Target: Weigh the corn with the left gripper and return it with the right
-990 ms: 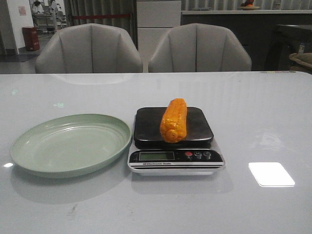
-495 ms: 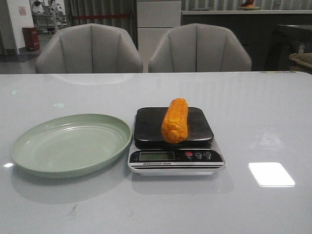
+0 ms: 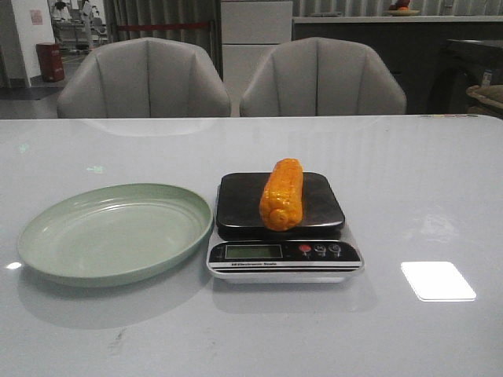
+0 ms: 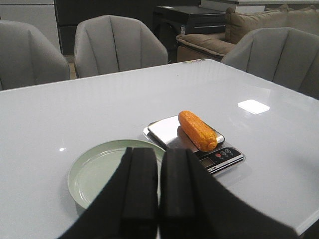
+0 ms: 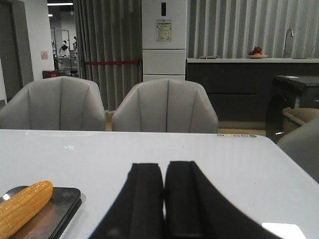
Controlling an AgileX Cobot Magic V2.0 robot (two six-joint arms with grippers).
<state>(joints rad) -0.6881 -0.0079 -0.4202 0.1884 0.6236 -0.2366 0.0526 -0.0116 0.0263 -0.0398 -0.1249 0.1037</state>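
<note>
The orange-yellow corn (image 3: 281,195) lies lengthwise on the black platform of a small digital scale (image 3: 236,206), near the table's middle. Nothing touches it. An empty pale green plate (image 3: 110,236) sits just left of the scale. Neither arm shows in the front view. In the left wrist view my left gripper (image 4: 159,152) is shut with nothing in it, held above the table on the near side of the plate (image 4: 94,174), well short of the corn (image 4: 198,130). My right gripper (image 5: 164,167) is partly open and empty too, off to the right of the corn (image 5: 22,206).
The scale's front panel (image 3: 284,252) carries a display and three buttons. Two grey chairs (image 3: 145,78) (image 3: 321,77) stand behind the far table edge. A bright light patch (image 3: 437,280) reflects on the glossy white tabletop at the right.
The corn has shifted very slightly to the right on the scale. Plate and scale stay where they were.
</note>
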